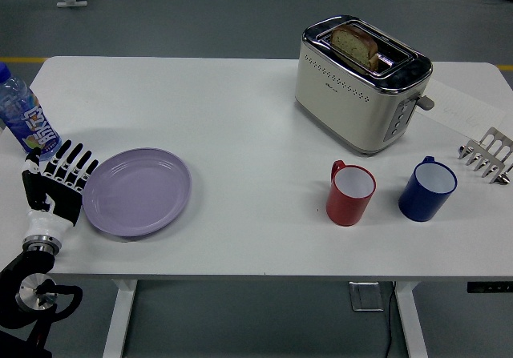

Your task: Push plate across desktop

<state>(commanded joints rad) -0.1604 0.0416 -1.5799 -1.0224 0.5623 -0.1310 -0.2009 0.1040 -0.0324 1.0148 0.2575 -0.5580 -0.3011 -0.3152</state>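
In the toaster [362,83] stands bread [356,44]; left robot hand [58,183], fingers spread, touches plate [137,191].

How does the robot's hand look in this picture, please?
The left hand is black with five fingers, each marked by white segments. A white cuff forms the wrist, and below it the black arm carries a round silver joint. The right hand is out of view.

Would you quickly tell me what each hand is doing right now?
Left hand: open, fingers spread flat at the left rim of the purple plate, holding nothing.
Right hand: not in view.
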